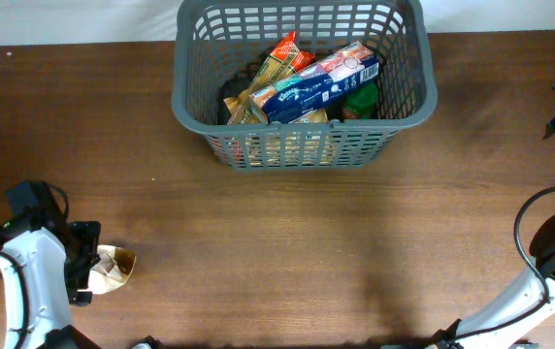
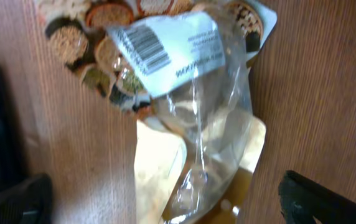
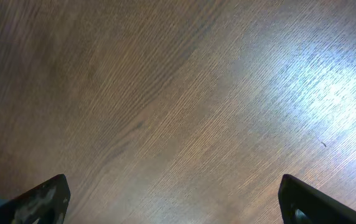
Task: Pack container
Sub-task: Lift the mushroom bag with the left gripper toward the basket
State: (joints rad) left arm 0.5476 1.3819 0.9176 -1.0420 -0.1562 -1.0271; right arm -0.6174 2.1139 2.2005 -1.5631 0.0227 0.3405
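Basket (image 1: 302, 127): at the far middle of the worktop (image 1: 307, 242), upright and open-topped, so goods can drop in from above.
Load: a blue box (image 1: 321, 78) lies slantwise on top, an orange packet (image 1: 282, 56) beside it and something green (image 1: 362, 97) at the right. It looks fairly full.
Pouch (image 2: 190, 112): a clear bag with a barcode label. It lies flat on the worktop at the near left, well apart from the basket, and looks like the one item left out.
Left hand (image 1: 88, 264): fingers spread wide, one on each side of the pouch. It pinches nothing and seems set up to straddle the pouch for a pick.
Right hand (image 3: 175, 199): spread wide and empty over bare worktop, probably parked clear of the left arm's path.
Risk: the slack film may crumple or slip when gripped.
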